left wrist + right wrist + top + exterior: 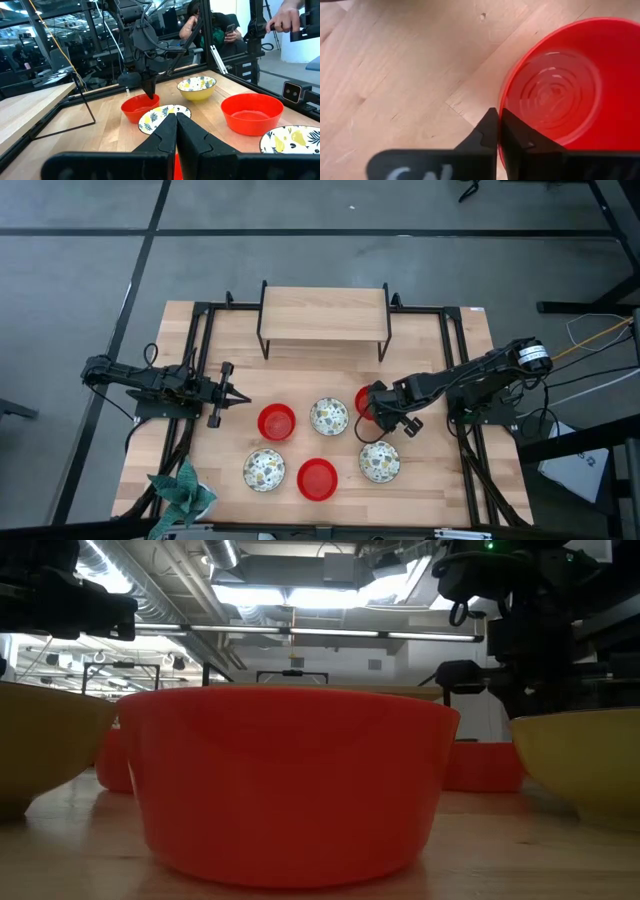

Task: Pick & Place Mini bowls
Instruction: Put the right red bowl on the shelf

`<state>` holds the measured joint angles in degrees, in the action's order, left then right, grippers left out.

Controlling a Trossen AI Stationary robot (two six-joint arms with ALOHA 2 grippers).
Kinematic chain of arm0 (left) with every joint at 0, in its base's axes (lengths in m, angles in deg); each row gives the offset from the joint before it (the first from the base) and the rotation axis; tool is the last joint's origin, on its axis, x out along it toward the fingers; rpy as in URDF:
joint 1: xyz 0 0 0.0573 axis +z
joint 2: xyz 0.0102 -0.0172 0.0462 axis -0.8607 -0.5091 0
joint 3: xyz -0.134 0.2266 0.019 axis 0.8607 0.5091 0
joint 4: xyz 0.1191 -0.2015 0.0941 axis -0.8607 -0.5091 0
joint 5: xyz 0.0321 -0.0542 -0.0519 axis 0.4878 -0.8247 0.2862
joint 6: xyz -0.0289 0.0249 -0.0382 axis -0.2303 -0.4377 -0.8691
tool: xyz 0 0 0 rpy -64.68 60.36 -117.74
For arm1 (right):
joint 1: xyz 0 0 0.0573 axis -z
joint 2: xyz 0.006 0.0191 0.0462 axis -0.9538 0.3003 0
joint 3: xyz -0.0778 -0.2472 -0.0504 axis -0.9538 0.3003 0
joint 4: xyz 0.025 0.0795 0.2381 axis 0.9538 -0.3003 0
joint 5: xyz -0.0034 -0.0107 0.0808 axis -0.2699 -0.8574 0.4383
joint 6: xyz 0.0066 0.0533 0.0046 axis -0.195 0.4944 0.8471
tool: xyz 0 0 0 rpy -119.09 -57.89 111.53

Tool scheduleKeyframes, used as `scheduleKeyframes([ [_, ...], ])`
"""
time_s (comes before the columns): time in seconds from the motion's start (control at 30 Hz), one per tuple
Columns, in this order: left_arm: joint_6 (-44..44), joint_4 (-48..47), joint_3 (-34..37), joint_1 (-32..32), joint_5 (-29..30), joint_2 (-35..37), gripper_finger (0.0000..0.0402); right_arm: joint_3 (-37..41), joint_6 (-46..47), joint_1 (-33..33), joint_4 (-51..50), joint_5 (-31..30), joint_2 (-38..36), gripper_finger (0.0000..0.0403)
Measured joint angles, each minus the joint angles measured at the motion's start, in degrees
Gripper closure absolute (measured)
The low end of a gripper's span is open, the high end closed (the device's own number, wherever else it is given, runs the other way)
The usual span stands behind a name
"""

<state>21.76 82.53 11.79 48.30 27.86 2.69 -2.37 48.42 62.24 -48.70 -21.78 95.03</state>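
Six mini bowls sit on the wooden table [230,340]. Three are red [277,421] [318,479] [362,400] and three floral [328,417] [264,470] [380,461]. My right gripper [373,414] points steeply down over the far-right red bowl [560,85] and is shut on it. That bowl stands upright on its base. My left gripper [241,397] waits shut and level at the table's left, touching nothing. My right gripper pinches the red bowl's rim [501,97] on the side toward the table's right, one finger inside the bowl and one outside. The fingers [149,91] come from above, pointing down. The bowl [140,107] stays upright, its base on the table.
A wooden riser on black legs [324,315] stands at the far middle. A teal leafy object [185,490] lies at the near left corner. Black frame rails [452,360] run along both sides. Beyond the table a seated person [200,25] and a hand [286,19] show.
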Motion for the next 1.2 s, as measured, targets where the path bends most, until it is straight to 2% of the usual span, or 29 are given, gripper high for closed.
scheduleKeyframes([
  [0.5,-0.02,0.01,0.01,0.0,0.0,-0.01,0.0398,-0.86,2.07,-0.02,-0.34,-0.6,0.0,0.04],
  [0.8,-0.02,0.01,0.01,0.01,0.0,-0.02,0.0398,-7.26,4.31,-0.02,-0.93,-5.07,-0.15,0.0401],
  [1.2,-0.02,0.01,0.0,-0.01,0.0,0.0,0.0398,-21.29,3.86,0.99,-10.0,-11.69,-0.22,0.0401],
])
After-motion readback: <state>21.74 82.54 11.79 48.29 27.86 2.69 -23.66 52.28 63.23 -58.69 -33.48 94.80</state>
